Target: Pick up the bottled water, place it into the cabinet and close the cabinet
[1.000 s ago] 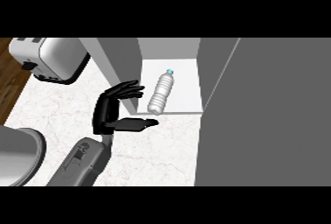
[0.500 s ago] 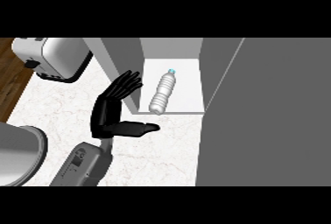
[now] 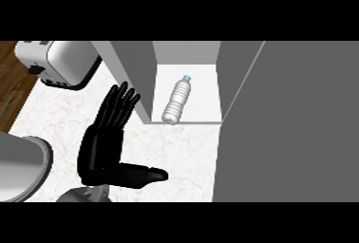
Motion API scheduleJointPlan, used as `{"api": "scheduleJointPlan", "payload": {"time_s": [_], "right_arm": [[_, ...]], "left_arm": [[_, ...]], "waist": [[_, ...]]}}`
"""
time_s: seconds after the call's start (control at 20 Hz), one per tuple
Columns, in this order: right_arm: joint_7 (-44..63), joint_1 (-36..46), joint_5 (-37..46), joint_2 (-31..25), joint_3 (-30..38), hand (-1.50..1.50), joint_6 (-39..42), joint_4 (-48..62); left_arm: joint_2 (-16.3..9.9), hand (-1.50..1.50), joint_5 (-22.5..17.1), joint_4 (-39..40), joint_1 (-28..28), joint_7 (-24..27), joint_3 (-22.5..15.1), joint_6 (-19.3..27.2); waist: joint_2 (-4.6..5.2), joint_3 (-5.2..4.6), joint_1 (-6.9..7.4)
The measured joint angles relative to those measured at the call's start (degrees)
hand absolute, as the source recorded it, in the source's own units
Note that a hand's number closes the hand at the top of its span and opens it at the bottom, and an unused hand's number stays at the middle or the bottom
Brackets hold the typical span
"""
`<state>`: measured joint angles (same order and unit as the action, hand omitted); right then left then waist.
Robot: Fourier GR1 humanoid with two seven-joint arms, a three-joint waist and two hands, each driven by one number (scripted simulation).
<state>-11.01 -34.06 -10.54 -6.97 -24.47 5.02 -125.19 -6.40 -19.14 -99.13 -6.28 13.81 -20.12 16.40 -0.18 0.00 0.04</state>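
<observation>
One robot hand (image 3: 105,147) in view, the left: wide, fingers straight, thumb out sideways, holding nothing, over the worktop (image 3: 175,152) just left of the cabinet (image 3: 136,76). One bottled water (image 3: 176,100) lies inside the cabinet, cap away. One toaster (image 3: 60,64) far left of the cabinet.

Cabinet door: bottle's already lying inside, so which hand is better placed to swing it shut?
Probably the right hand. The left is the only hand in view, open beside the cabinet, whose door stands open at the right. The bottled water lies inside; the right hand isn't visible.
</observation>
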Motion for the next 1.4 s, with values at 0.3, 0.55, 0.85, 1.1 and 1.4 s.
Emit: {"api": "scheduleJointPlan", "payload": {"time_s": [0.3,0.55,0.85,1.1,1.4], "right_arm": [[-0.88,0.68,2.75,-3.19,-0.67,1.5,1.95,0.8],[1.98,0.17,5.01,-8.16,-2.84,1.5,5.35,-1.56],[7.24,2.0,9.53,-10.92,-6.51,1.5,6.32,-4.64],[9.68,3.79,13.51,-12.47,-7.55,1.5,7.31,-6.56],[13.97,5.79,17.46,-12.46,-8.38,1.5,7.83,-8.65]], "left_arm": [[-2.01,-1.5,-0.27,-11.77,8.95,-2.85,-3.84,-1.46],[-4.46,-1.5,-0.5,-19.51,17.42,-1.34,-4.9,-2.54],[-7.95,-1.5,-2.56,-24.56,26.4,3.1,-1.81,-5.62],[-11.1,-1.5,-7.02,-28.58,33.31,5.44,3.02,-9.49],[-14.09,-1.5,-12.95,-31.07,39.54,7.64,9.17,-15.02]], "waist": [[-0.03,0.01,0.17],[-0.07,-0.01,0.51],[0.47,0.11,0.92],[0.48,0.13,1.23],[0.49,0.09,1.83]]}}
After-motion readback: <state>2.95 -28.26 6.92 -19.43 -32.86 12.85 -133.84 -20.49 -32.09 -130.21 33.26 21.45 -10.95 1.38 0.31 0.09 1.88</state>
